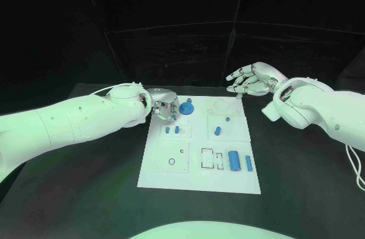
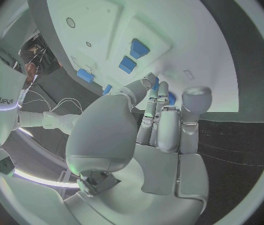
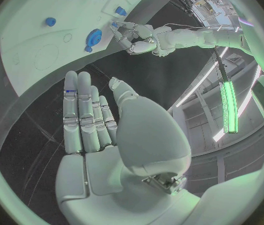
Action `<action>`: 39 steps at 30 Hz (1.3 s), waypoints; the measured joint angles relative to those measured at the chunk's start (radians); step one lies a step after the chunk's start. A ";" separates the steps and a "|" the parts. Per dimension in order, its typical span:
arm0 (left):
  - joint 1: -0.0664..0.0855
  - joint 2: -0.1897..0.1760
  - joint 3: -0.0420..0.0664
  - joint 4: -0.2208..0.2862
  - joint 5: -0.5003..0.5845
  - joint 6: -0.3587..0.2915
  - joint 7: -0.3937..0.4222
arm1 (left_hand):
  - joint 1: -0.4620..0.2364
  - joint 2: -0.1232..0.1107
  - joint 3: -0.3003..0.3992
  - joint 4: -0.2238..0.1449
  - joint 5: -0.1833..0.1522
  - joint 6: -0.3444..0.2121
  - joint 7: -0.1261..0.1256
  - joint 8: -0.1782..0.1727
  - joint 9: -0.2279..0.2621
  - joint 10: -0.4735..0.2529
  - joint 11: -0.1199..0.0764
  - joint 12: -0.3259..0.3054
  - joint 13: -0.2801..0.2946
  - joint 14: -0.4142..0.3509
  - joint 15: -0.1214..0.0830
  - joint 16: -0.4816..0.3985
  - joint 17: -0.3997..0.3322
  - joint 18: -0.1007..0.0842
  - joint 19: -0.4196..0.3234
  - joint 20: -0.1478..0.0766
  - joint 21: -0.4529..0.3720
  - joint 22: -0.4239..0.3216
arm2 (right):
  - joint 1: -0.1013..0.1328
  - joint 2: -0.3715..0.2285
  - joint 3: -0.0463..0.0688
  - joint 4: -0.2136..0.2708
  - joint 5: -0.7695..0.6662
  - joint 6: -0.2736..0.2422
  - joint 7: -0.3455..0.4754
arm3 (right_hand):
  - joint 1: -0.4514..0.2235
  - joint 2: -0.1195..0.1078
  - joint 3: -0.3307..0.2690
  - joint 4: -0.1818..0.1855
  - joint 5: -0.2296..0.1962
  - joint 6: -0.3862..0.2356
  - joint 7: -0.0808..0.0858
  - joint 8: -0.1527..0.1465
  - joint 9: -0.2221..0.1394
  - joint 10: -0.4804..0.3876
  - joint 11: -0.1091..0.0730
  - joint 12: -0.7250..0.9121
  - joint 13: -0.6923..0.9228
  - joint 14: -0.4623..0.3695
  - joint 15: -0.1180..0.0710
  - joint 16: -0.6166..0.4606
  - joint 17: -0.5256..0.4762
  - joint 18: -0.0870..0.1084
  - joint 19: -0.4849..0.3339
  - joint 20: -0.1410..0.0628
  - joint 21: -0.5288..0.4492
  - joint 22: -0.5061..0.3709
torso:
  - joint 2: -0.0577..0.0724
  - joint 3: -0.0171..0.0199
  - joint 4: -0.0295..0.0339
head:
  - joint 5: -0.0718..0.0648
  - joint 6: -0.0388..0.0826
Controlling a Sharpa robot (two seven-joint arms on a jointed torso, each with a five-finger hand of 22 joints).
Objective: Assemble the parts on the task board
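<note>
L robot hand (image 1: pixel 162 108) at round blue part (image 1: pixel 188 109) – contact unclear.

Black bench (image 1: pixel 304 165) in front of me; white board (image 1: pixel 199 181) lies flat on it, mid-bench, long side running away from me. Bare bench both sides.

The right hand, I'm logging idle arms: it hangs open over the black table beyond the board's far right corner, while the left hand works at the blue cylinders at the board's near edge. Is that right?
One thing is wrong. The head view shows the left hand at the round blue part near the task board's far edge, not at the near blue cylinders. The right hand does hang open over the black table.
</note>
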 measured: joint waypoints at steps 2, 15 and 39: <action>0.000 0.001 0.000 0.000 0.000 0.002 -0.001 | 0.000 0.000 0.000 0.000 0.000 0.000 0.000 0.000 0.000 0.000 0.000 0.000 0.000 0.000 0.000 0.000 0.000 0.000 0.000 0.000 0.000 0.000 | 0.000 0.000 0.000 0.000 0.000 0.000 0.000 | 0.000 0.000 0.000 0.000 0.000 0.000 0.000 0.000 0.000 0.000 0.000 0.000 0.000 0.000 0.000 0.000 0.000 0.000 0.000 0.000 0.000 0.000 | 0.000 -0.0001 0.0000 | 0.000 0.000; 0.001 0.003 0.000 -0.003 0.001 0.008 -0.003 | 0.000 0.000 0.000 0.000 0.000 0.004 -0.004 0.000 0.000 0.004 -0.004 -0.004 0.001 0.000 0.000 0.000 -0.001 0.000 0.000 0.000 0.000 0.000 | 0.000 0.003 0.000 -0.001 0.000 0.000 0.000 | 0.000 0.000 0.000 0.000 0.000 0.000 0.000 0.000 0.000 0.000 0.000 0.000 0.000 0.000 0.000 0.000 0.000 0.000 0.000 0.000 0.000 0.000 | 0.000 -0.0003 0.0009 | 0.000 0.000; -0.001 0.007 -0.001 0.001 0.001 0.010 -0.003 | -0.001 -0.001 -0.003 -0.003 0.000 0.012 -0.006 -0.004 0.002 0.014 -0.007 -0.004 0.002 0.000 0.000 0.000 -0.004 0.000 0.000 0.000 0.000 -0.004 | 0.000 0.005 0.000 -0.002 0.000 0.001 0.000 | 0.000 0.000 0.000 0.000 0.000 0.000 0.000 0.000 0.000 0.000 0.000 0.000 0.000 0.000 0.000 0.000 0.000 0.000 0.000 0.000 0.000 0.000 | 0.000 0.0001 0.0005 | 0.000 -0.003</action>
